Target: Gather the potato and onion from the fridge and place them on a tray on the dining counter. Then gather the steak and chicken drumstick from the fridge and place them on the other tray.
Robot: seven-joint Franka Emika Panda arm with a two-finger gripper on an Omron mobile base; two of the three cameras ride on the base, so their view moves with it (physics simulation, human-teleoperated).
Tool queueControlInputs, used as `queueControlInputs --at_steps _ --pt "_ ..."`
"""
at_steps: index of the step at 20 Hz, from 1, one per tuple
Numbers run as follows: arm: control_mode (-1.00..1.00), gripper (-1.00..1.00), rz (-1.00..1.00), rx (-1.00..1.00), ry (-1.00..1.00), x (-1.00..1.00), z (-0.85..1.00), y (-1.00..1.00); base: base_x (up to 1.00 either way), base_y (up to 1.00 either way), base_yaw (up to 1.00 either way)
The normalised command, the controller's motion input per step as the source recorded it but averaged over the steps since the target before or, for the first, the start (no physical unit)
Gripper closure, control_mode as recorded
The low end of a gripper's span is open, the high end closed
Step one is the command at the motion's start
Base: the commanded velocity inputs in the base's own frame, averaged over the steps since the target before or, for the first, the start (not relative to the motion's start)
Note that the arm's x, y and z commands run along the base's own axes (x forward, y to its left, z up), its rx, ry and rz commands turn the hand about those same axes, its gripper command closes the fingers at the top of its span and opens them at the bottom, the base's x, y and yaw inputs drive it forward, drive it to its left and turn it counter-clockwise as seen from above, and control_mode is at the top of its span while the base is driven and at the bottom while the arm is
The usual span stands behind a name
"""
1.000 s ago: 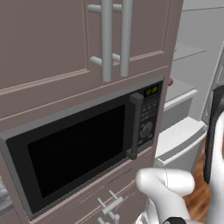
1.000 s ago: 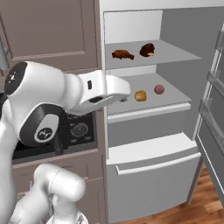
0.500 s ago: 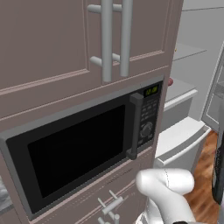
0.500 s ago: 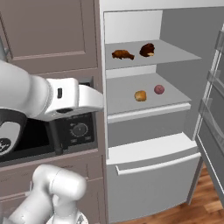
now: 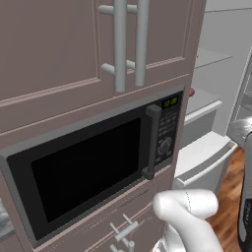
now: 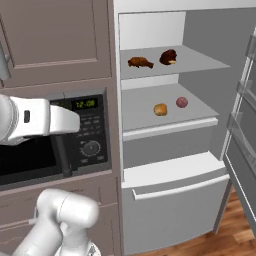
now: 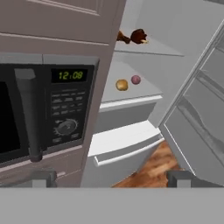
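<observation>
Right base view, open fridge (image 6: 200, 165) beside brown cabinet (image 6: 55, 40) with microwave (image 6: 85, 135), fingers (image 7: 43, 177) released.

The arm (image 6: 35, 120) is glossy white, built of thick rounded tubes. One link ends in a blunt rounded end and bears a small dark mark on its side. A bulbous white elbow joint (image 6: 67, 212) swells below it. The finger tips (image 7: 43, 177) are small, square and dark grey.
</observation>
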Motion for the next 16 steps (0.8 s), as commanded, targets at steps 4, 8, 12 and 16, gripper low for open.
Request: queueControlInputs --at_steps 4,8,12,16 --pt "-1.00 -1.00 0.01 0.11 -0.01 0.01 0.00 0.55 0.00 0.00 0.00" --pt "1.00 -1.00 0.00 0.02 -0.01 0.01 0.00 0.00 0.06 -0.23 0.00" --pt "1.00 -1.00 0.00 0.00 0.00 0.00 0.00 0.00 -0.05 -0.89 -0.17" --pt "1.00 -1.00 0.00 0.00 0.00 0.00 0.00 0.00 -0.09 -0.82 -0.28"
